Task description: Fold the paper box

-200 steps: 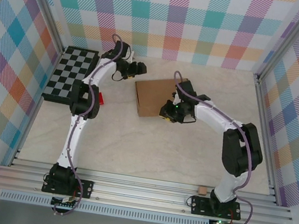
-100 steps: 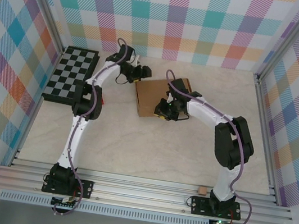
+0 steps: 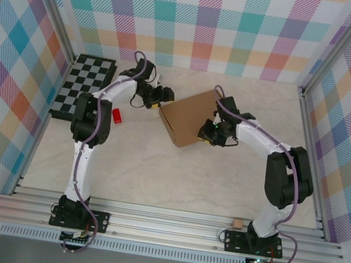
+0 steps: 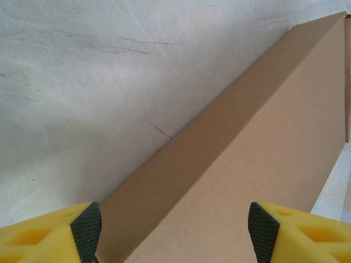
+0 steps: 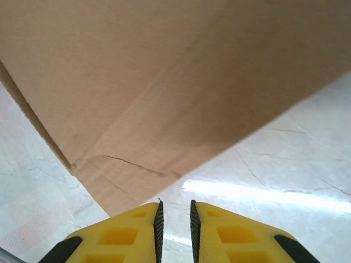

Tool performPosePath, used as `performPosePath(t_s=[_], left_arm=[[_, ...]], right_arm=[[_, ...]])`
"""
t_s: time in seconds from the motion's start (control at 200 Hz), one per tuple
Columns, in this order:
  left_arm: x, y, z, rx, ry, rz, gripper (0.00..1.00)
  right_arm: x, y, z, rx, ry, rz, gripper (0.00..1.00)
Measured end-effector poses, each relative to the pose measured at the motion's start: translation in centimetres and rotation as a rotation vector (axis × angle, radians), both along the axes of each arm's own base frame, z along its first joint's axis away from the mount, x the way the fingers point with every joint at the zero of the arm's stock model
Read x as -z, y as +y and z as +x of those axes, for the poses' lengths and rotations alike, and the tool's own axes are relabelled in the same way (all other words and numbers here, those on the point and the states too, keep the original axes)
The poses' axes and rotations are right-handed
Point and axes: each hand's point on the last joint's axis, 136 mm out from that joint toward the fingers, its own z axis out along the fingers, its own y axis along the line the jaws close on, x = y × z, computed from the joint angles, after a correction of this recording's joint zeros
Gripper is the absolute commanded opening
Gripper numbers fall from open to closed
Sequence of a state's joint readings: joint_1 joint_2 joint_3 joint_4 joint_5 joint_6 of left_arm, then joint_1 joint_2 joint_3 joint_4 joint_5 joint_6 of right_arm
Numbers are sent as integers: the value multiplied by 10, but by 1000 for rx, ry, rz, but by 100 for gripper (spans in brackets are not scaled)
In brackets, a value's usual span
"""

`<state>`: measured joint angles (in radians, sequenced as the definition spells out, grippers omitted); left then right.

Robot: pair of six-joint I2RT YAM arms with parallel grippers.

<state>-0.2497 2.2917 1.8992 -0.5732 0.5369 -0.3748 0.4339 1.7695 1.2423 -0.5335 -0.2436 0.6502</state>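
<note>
Brown paper box (image 4: pixel 241 159), edges off-frame in the wrist views

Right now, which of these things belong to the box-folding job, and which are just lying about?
In the job: box, left gripper, right gripper.
Lying about: chessboard, red block, scrap of cardboard by the right arm's base.

Paper box (image 3: pixel 188 115): matt brown cardboard, creased. Table (image 3: pixel 156 168): smooth, glossy marble-look surface. Frame rails (image 3: pixel 167 227): brushed metal.
</note>
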Motion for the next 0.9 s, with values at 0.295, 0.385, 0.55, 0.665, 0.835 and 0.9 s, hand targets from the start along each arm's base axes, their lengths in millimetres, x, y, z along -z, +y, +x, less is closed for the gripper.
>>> performPosePath(t_s=[0.295,0.385,0.55,0.665,0.835,0.9], left_arm=[[9,-10,-12,17,25,38,73],[11,-12,-15,21,33,46,73],[12,-13,-18,24,44,55,73],[14,-12,-19,19,51,64,72],[16,-10,-18,9,53,71,72],[18,-10,-17,1,55,71,72]], right_arm=[[6,12,0,-29,4,97,22],[13,17,3,-32,14,112,22],[30,20,4,-30,48,119,22],[30,23,6,-32,44,137,21],[33,28,9,-27,45,168,21],[35,30,10,-23,49,183,21]])
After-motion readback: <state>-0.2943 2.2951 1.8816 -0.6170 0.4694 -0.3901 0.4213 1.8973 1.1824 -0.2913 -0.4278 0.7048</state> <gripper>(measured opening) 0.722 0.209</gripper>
